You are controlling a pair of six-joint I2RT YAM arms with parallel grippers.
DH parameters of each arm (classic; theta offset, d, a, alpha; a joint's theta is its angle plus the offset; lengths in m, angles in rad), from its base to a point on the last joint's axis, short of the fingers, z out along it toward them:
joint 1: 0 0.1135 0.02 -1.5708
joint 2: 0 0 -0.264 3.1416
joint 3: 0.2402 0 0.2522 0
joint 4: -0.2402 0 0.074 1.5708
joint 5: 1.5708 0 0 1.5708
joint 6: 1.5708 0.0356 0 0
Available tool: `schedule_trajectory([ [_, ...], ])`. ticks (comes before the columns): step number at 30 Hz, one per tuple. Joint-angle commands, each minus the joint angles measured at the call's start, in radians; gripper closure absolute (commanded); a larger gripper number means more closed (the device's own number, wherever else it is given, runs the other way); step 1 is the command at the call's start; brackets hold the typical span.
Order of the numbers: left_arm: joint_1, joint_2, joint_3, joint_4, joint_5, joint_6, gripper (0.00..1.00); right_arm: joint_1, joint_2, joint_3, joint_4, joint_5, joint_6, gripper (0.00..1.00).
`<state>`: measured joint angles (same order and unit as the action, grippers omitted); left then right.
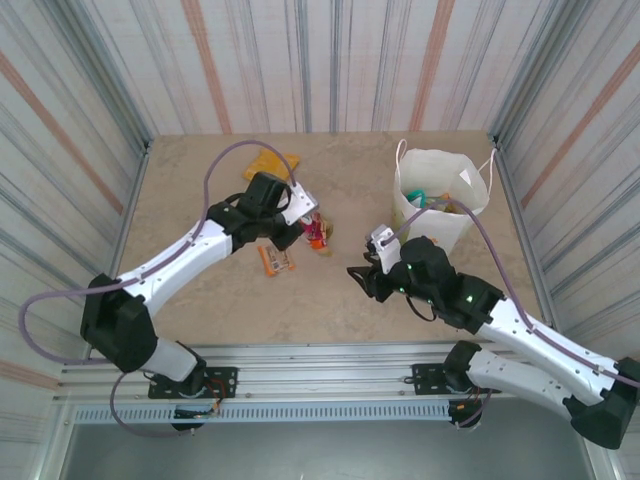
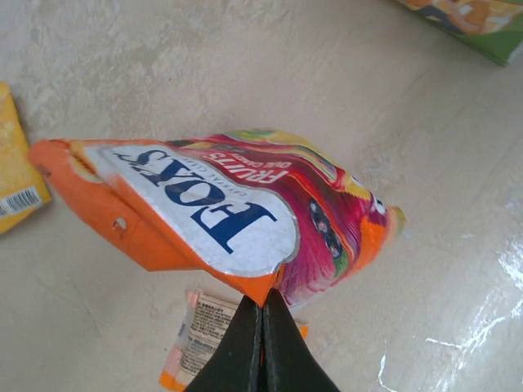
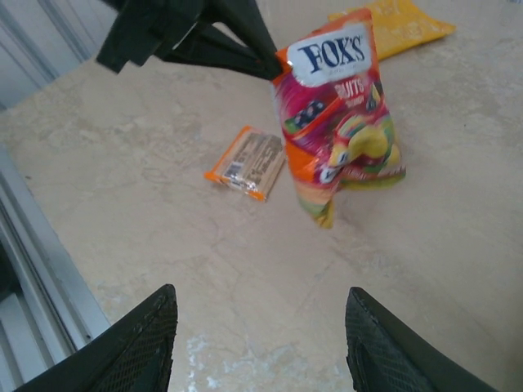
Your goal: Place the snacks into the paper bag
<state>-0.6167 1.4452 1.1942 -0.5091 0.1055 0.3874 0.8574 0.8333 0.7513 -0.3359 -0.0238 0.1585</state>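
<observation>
My left gripper (image 2: 263,298) is shut on the orange corner of a Fox's candy bag (image 2: 229,212), which hangs off the table (image 1: 200,170) near its middle (image 1: 316,232). The right wrist view shows the same bag (image 3: 335,122) dangling from the left fingers (image 3: 245,57). A small orange bar (image 1: 275,259) (image 3: 247,163) lies flat just below it. A yellow packet (image 1: 270,162) (image 3: 400,24) lies at the far side. The white paper bag (image 1: 440,210) stands upright at the right with packets inside. My right gripper (image 3: 261,343) is open and empty, hovering near the table's middle (image 1: 358,272).
A packet with a green edge (image 2: 478,24) lies beyond the held bag. Striped walls enclose the table on three sides. The right arm (image 1: 480,305) reaches in front of the paper bag. A metal rail (image 1: 330,355) runs along the near edge.
</observation>
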Motion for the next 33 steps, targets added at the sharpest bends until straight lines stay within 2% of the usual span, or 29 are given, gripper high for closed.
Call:
schedule_trajectory([
  [1, -0.003, -0.084, -0.027, 0.069, 0.077, 0.156, 1.0, -0.028, 0.032, 0.045, 0.021, -0.075, -0.03, 0.43],
  [6, -0.037, -0.162, -0.098, 0.113, 0.092, 0.349, 1.0, -0.089, 0.083, 0.067, 0.073, -0.192, -0.025, 0.43],
  [14, -0.079, -0.262, -0.164, 0.126, 0.028, 0.529, 1.0, -0.133, 0.13, 0.082, 0.107, -0.239, -0.023, 0.42],
  [19, -0.093, -0.303, -0.192, 0.138, 0.001, 0.606, 1.0, -0.168, 0.138, 0.083, 0.127, -0.291, -0.048, 0.44],
  [25, -0.134, -0.335, -0.196, 0.104, -0.02, 0.714, 1.0, -0.201, 0.135, 0.088, 0.13, -0.298, -0.117, 0.43],
  [31, -0.17, -0.377, -0.204, 0.089, 0.001, 0.761, 1.0, -0.22, 0.146, 0.112, 0.09, -0.314, -0.172, 0.37],
  [33, -0.172, -0.381, -0.199, 0.087, 0.0, 0.74, 1.0, -0.222, 0.15, 0.112, 0.094, -0.359, -0.184, 0.36],
])
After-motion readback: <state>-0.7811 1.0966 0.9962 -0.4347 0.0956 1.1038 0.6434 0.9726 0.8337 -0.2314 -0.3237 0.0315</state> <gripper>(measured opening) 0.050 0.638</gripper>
